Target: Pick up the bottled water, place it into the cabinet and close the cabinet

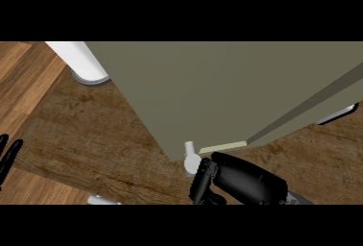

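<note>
Something white [190, 158] pokes out beside the cabinet [212, 91], right hand [245, 180] next to it.

Lighting's pretty flat and even here, kinda dim overall, no obvious single lamp. The big olive cabinet door [212, 91] above the right hand [245, 180] is one smooth tone, with only its thin edge strip just above the hand showing paler. The cabinet side up and to the right of the hand reads darker, so light seems to hit from the front-left. The wooden counter [92, 139] left of the hand goes darker near the cabinet base, like a soft shadow. The black hand shows a faint sheen along its upper edge, otherwise no glare. The white post [81, 60], far up-left of the hand, is the brightest spot.
</note>
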Controlling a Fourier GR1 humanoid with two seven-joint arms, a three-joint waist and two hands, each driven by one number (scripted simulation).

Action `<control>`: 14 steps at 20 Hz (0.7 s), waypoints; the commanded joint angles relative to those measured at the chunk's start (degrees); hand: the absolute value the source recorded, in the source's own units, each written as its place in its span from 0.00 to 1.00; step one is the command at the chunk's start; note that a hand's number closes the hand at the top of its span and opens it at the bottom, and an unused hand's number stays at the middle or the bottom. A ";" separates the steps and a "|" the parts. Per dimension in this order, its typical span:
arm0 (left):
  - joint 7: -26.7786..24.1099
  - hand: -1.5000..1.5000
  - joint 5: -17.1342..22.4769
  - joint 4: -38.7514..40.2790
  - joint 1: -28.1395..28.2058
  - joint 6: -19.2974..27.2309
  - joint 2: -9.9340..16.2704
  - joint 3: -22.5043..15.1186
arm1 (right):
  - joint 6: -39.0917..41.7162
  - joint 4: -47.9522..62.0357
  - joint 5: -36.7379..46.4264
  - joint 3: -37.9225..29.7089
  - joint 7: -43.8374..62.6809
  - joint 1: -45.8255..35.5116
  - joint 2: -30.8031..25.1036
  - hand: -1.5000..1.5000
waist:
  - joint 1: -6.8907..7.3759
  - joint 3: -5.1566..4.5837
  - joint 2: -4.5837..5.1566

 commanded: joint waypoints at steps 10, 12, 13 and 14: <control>-0.98 0.00 1.46 2.52 1.74 -1.97 -0.57 1.85 | -24.05 29.80 5.96 -13.27 1.80 -30.25 7.43 1.00 | -2.18 0.57 -0.45; -0.64 0.00 1.82 1.16 0.92 -0.95 -0.04 2.86 | -26.19 34.67 5.44 -14.66 0.36 -34.29 7.46 1.00 | -2.19 0.74 -0.21; -1.34 0.00 1.15 1.67 2.63 -2.54 -0.61 1.94 | -27.49 36.80 5.47 -14.96 0.16 -36.00 7.47 1.00 | -1.58 0.63 -0.39; -1.03 0.00 1.12 1.72 1.77 -2.26 -0.68 1.74 | -28.88 38.77 5.23 -15.54 -0.90 -36.42 7.47 1.00 | -2.51 0.68 -0.07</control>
